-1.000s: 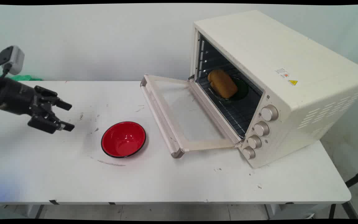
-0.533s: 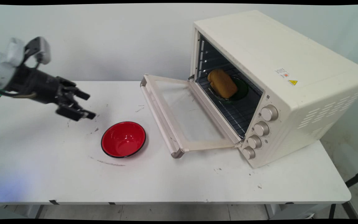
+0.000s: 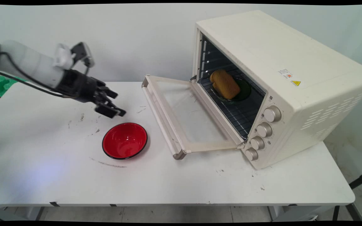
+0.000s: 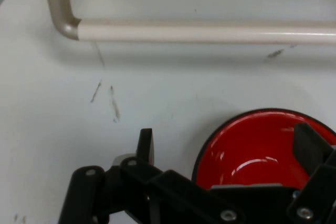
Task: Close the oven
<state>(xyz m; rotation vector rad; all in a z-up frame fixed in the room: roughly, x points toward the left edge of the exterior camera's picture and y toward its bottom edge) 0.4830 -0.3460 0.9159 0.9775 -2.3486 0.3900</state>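
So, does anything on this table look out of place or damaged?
Nothing is spilled or broken. The white table bears dark scuff marks near the red bowl. The oven door hangs open, with bread on a green plate inside. The claw is open and empty.

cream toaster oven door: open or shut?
Open. The glass door of the cream toaster oven is folded down toward the table, its handle low, exposing the wire rack with a brown loaf inside.
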